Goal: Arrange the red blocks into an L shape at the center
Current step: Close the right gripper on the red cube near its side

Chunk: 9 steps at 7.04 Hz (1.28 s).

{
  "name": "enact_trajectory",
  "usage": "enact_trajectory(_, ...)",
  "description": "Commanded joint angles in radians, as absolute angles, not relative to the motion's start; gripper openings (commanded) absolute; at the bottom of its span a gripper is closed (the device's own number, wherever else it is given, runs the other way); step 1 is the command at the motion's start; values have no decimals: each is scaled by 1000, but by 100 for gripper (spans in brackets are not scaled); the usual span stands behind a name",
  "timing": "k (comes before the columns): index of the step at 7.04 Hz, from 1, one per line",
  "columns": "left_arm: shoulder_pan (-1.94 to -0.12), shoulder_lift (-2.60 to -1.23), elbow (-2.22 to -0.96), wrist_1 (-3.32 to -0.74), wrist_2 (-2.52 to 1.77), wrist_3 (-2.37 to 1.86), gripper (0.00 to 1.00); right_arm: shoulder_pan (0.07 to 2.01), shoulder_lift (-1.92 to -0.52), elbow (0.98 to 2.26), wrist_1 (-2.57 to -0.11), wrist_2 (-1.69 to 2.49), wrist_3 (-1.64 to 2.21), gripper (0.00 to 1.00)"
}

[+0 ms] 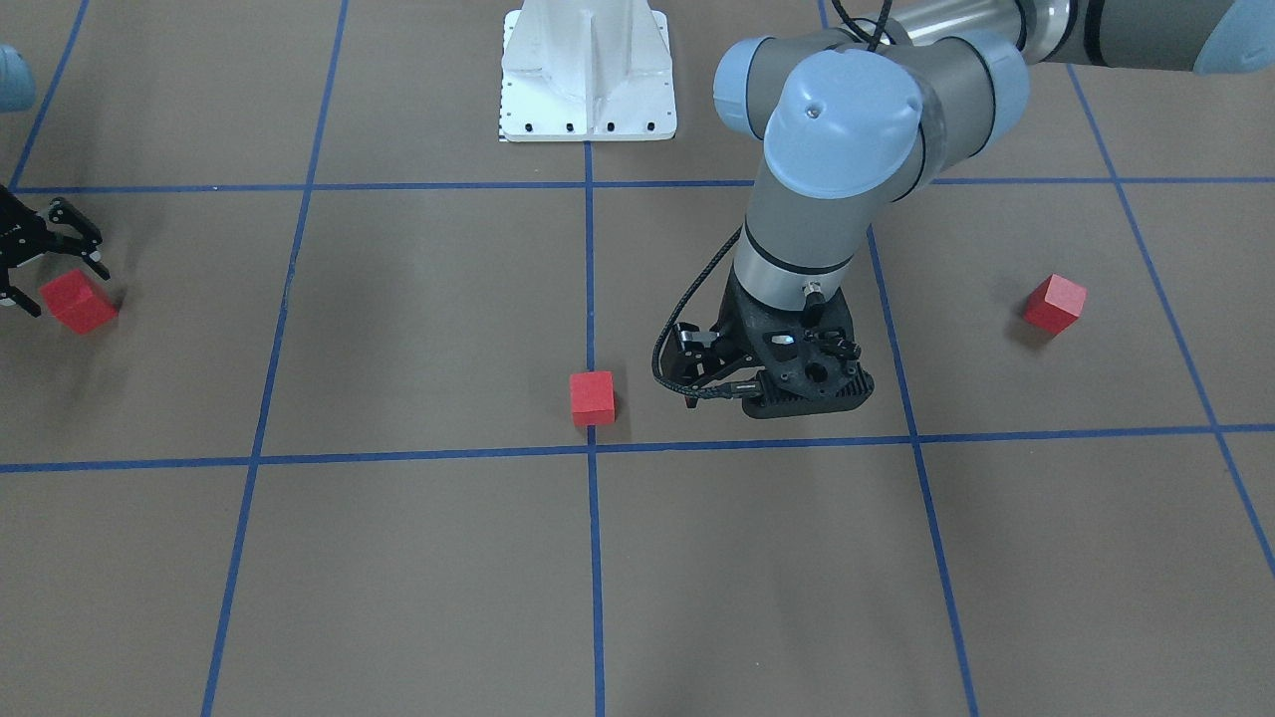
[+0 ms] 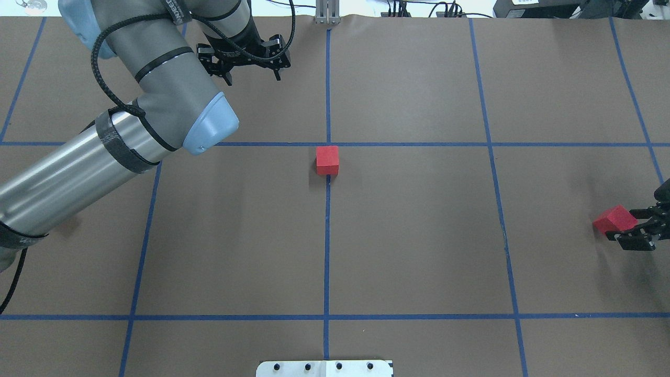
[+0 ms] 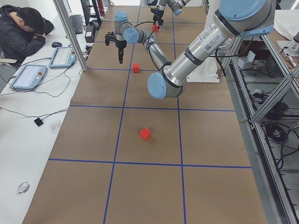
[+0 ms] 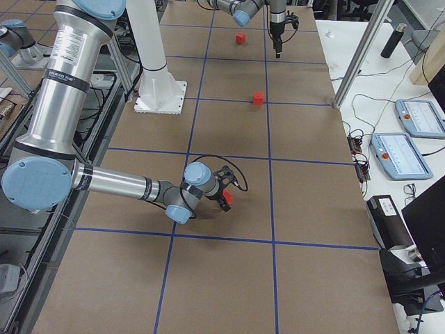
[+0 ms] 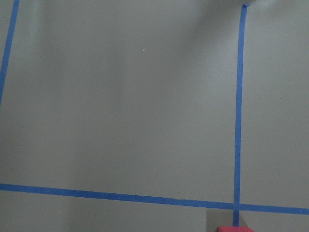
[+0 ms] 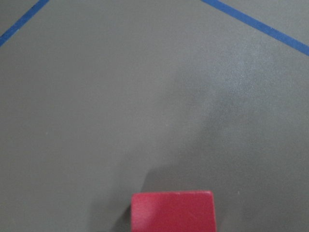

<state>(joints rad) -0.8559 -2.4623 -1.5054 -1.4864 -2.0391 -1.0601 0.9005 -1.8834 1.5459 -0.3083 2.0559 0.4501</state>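
One red block [image 1: 592,398] [image 2: 327,160] sits on the brown surface, touching the center crossing [image 2: 328,144] on the robot's side. Its edge shows low in the left wrist view [image 5: 235,229], just below the crossing [image 5: 236,207]. My left gripper [image 2: 253,76] [image 1: 767,358] is open and empty, past the center and to its left. A second red block [image 1: 1054,304] [image 3: 145,134] lies on my left side, hidden by my arm in the overhead view. A third red block [image 2: 615,219] [image 1: 78,301] [image 6: 172,210] lies at the far right. My right gripper [image 2: 628,229] is open, jaws straddling it.
The white base plate [image 1: 588,90] [image 2: 324,368] stands at the robot's edge of the table. My left arm's elbow [image 2: 157,104] hangs over the left half. An operator [image 3: 21,28] sits at a side desk with tablets [image 3: 28,77].
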Motion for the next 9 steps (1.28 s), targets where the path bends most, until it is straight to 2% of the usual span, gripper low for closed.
enact_trajectory(1,-857,-2457,-1506,-1486,-2039,-1060,100,900,-1878,1551,-304,2053,468,83)
enact_trajectory(3,-857,-2457,-1505,-1486,-2039,-1060,100,900,-1873,1552,-299,2049,468,81)
enact_trajectory(5,-857,-2457,-1505,-1486,-2039,-1060,100,902,-1873,1551,-288,2048,468,72)
enact_trajectory(6,-856,-2457,-1505,-1486,-2039,-1060,100,902,-1873,1549,-288,2046,468,64)
enact_trajectory(9,-853,-2457,-1506,-1485,-2039,-1066,100,903,-1873,1555,-288,2052,468,13)
